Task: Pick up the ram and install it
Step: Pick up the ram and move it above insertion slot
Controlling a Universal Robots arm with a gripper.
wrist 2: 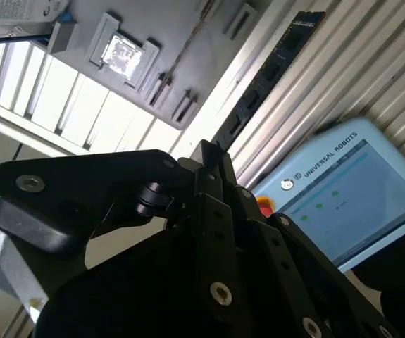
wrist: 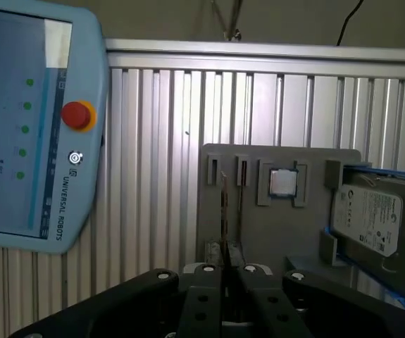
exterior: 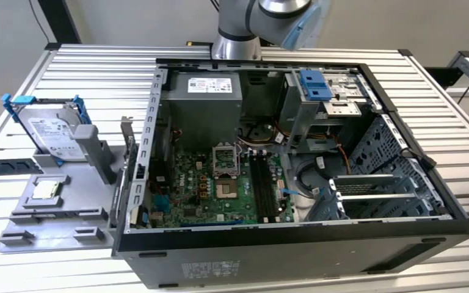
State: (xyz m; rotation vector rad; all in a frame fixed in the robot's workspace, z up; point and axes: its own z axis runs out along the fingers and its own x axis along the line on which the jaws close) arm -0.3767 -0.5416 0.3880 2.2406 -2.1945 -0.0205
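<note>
Being pinched on its flat faces by the clenched fingers (wrist: 203, 299) of the gripper (wrist: 223, 271), the ram (wrist: 223, 211) is held straight, probably for a narrow slot.

My gripper (wrist 2: 213, 153) is clamped on the ram (wrist 2: 267, 77). On one side of the ram lies the grey tray (wrist 2: 167, 28) with a processor (wrist 2: 121, 53), on the other the teach pendant (wrist 2: 350, 190).

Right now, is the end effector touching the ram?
Touching. In the second wrist view the ram sticks out of the end effector, clamped between its fingers; the first wrist view shows it edge-on, pinched there.
</note>
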